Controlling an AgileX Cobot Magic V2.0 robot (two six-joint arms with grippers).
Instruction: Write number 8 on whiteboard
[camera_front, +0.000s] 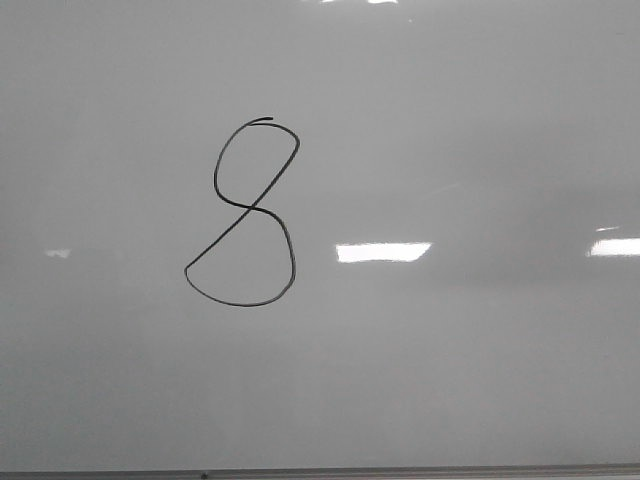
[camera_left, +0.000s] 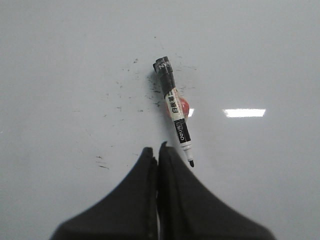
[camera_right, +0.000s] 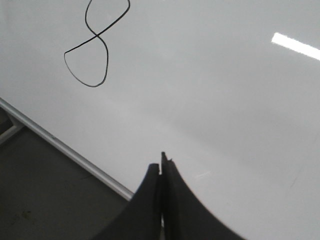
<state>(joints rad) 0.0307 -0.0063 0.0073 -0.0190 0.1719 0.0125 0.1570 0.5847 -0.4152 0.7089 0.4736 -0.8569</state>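
Black ink forms the number 8 (camera_front: 243, 215) on the whiteboard (camera_front: 480, 380), a narrow upper loop over a wider lower one with a small hook at the crown, both loops closed, so by my reading the writing itself looks finished. From the right gripper (camera_right: 160, 167), the figure (camera_right: 95, 42) lies well apart, ahead of the fingertips and off to one side, with bare board between; the board's thin frame edge (camera_right: 65, 148) runs slantwise near that gripper, and darker ground lies beyond it. The right jaws are pressed together and hold nothing. The left gripper (camera_left: 156, 150) is likewise closed and empty. Just beside and ahead of its tips lies a marker (camera_left: 174, 110), uncapped, flat on a pale surface speckled with small ink flecks; its long axis runs nearly in line with the gripper's reach, nib end nearest the fingers, dark butt end farther away. The left arm is plainly the nearer to the marker; any further stroke would call for that arm to take it up.
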